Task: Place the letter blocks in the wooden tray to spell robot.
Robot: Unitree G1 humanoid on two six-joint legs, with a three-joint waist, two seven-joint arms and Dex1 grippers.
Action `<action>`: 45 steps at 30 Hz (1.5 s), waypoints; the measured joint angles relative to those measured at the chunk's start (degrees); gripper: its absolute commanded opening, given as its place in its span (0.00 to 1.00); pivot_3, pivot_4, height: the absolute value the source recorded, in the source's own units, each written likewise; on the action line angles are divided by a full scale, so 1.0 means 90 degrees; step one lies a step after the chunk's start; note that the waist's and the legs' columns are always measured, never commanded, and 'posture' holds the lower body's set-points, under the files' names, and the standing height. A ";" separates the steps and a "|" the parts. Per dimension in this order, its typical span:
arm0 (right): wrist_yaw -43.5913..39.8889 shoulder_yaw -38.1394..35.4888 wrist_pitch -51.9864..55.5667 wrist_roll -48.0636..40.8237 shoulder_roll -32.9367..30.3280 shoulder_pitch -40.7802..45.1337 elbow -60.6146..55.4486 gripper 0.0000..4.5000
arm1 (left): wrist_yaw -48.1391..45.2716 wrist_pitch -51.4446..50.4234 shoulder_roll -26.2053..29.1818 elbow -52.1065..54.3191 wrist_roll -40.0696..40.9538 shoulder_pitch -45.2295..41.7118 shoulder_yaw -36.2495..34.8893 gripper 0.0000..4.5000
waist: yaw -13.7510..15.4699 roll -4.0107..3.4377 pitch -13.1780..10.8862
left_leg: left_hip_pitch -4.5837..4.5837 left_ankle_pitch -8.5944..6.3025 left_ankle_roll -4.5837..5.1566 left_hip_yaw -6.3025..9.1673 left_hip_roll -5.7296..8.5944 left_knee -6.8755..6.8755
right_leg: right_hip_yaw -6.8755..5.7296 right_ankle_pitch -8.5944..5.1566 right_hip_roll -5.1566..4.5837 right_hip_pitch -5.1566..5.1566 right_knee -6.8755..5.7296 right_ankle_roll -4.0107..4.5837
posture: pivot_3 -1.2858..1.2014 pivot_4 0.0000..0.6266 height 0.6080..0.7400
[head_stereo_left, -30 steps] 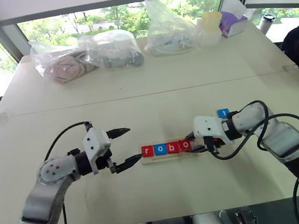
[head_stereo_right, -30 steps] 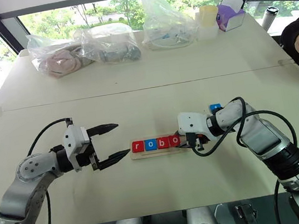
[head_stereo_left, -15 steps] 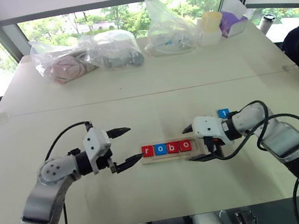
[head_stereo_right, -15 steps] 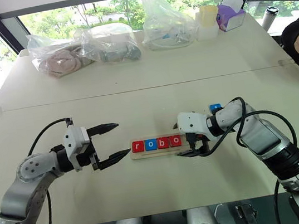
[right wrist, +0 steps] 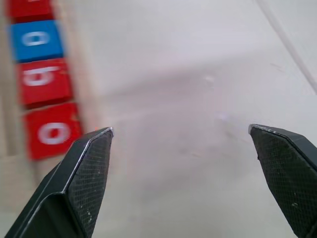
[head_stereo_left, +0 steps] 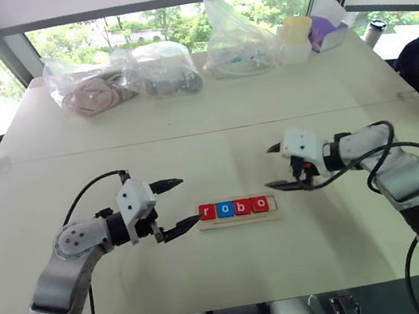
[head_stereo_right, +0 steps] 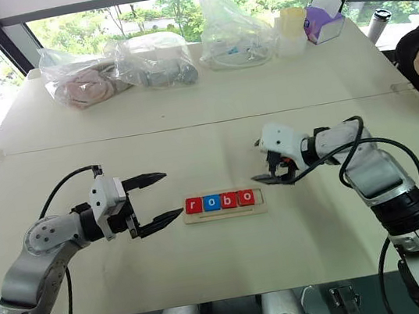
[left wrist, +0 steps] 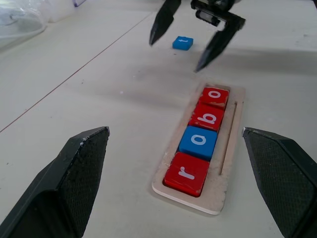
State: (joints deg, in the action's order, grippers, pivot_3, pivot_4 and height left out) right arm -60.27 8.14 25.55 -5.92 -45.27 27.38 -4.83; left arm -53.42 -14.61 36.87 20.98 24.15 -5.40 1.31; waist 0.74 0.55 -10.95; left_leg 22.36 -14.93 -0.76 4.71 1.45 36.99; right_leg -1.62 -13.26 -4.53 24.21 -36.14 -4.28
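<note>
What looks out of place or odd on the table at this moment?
One blue letter block lies loose on the table beyond the right gripper, outside the wooden tray. The tray holds four blocks, r, o, b, o, sitting straight. Nothing looks spilled or damaged.

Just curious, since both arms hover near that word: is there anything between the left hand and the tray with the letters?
No. In the left wrist view, bare table separates the open left hand from the wooden tray holding r, o, b, o.

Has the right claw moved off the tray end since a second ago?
Yes. The right claw has lifted up and away from the wooden tray, toward the far right of it, and now hangs open above the table; the tray itself stayed put.
</note>
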 measured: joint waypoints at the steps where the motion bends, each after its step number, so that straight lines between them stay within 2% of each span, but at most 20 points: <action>1: 0.0011 -0.0064 0.0001 -0.0014 -0.0055 -0.0136 -0.0087 1.00 | 0.0003 0.0000 0.0000 0.0004 0.0000 0.0003 -0.0001 1.00 | 0.0003 0.0000 0.0000 | 0.0000 0.0000 0.0000 0.0001 0.0000 0.0000 | 0.0000 0.0000 0.0000 0.0000 0.0000 0.0000 | 0.52 0.24 1.00; 7: 0.0157 0.0015 0.0127 -0.0009 -0.0087 -0.0814 -0.0503 1.00 | 0.0008 0.0001 -0.0043 0.0002 -0.0041 -0.0028 0.0025 1.00 | -0.0034 -0.0001 0.0000 | -0.0002 0.0000 0.0001 -0.0005 -0.0002 0.0003 | 0.0001 0.0002 0.0002 0.0002 -0.0003 0.0005 | 0.52 0.24 1.00; 15: 0.0175 0.0037 0.0296 -0.0165 -0.0091 -0.0845 -0.0933 1.00 | -0.0017 0.0002 -0.0060 -0.0011 -0.0096 -0.0121 0.0025 1.00 | -0.0010 -0.0001 0.0000 | 0.0000 -0.0001 0.0001 -0.0004 -0.0002 0.0002 | 0.0000 0.0003 0.0005 0.0001 0.0000 0.0003 | 0.52 0.24 1.00; 31: 0.0239 0.0307 -0.0073 0.0077 -0.0079 -0.0919 -0.0806 1.00 | -0.0008 0.0000 -0.0095 -0.0010 -0.0110 -0.0113 0.0024 1.00 | -0.0010 -0.0001 0.0000 | 0.0000 0.0000 0.0001 -0.0003 -0.0002 0.0003 | 0.0000 0.0003 0.0005 0.0001 -0.0001 0.0003 | 0.52 0.24 1.00; 45: 0.0305 0.0731 -0.0154 0.0277 0.0285 -0.0743 -0.0765 1.00 | 0.0005 0.0000 -0.0097 -0.0008 -0.0115 -0.0109 0.0023 1.00 | -0.0013 -0.0001 0.0000 | -0.0001 0.0000 0.0001 -0.0002 -0.0001 0.0003 | 0.0000 0.0003 0.0005 0.0002 -0.0001 0.0003 | 0.52 0.24 1.00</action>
State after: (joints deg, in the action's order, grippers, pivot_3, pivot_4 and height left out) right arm -57.52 14.72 24.16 -3.43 -42.70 20.69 -11.71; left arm -53.38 -14.60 36.00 20.90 23.12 -6.38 1.52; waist 0.63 0.55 -10.95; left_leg 22.35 -14.94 -0.75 4.69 1.44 37.02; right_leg -1.62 -13.23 -4.48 24.23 -36.14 -4.26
